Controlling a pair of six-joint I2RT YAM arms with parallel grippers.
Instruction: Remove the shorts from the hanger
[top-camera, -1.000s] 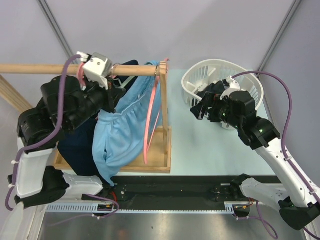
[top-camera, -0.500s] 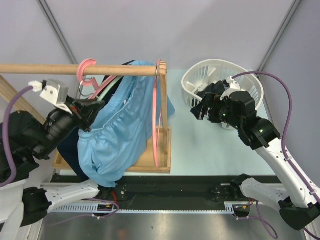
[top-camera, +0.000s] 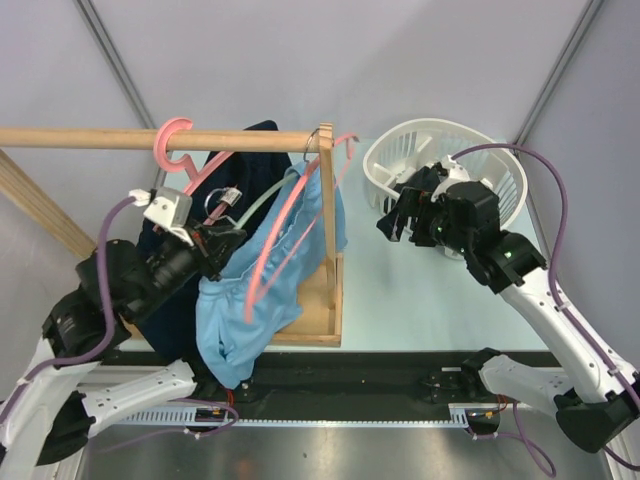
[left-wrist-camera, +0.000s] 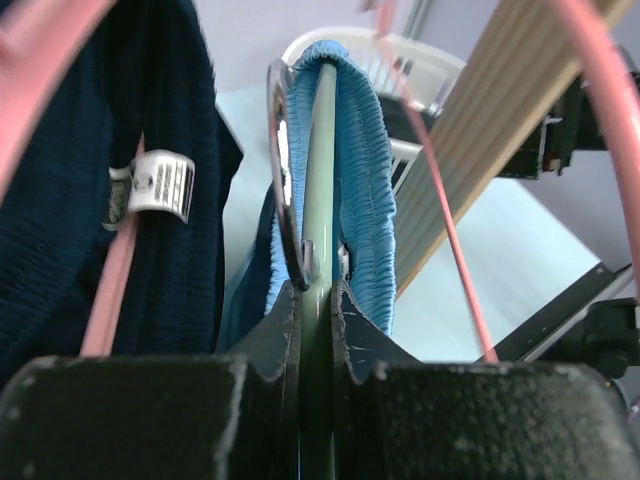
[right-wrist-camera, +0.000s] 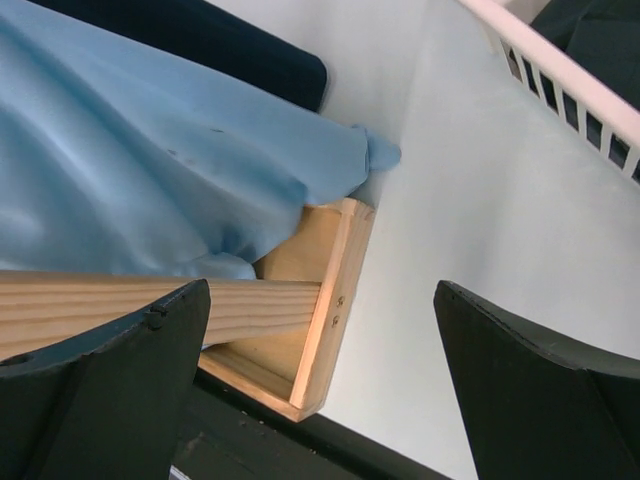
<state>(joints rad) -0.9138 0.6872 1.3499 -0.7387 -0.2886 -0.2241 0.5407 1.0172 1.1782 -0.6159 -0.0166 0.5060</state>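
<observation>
Careful: your left gripper (left-wrist-camera: 316, 300) is pressed together on the green hanger (left-wrist-camera: 319, 170), and the blue shorts (top-camera: 262, 290) hang over that bar by the waistband, between the navy shorts (left-wrist-camera: 170, 90) and the post (top-camera: 326, 200). A pink hanger (top-camera: 272, 232) loops across the blue cloth and past the post; pull hard and it will likely catch there, jerk the rack (top-camera: 310, 338), or drag the navy pair along. Tilt the bar and the waistband could slide off. Your right gripper (top-camera: 398, 215), fingers spread and holding nothing, hovers by the basket (top-camera: 440, 125), too far off to catch it
</observation>
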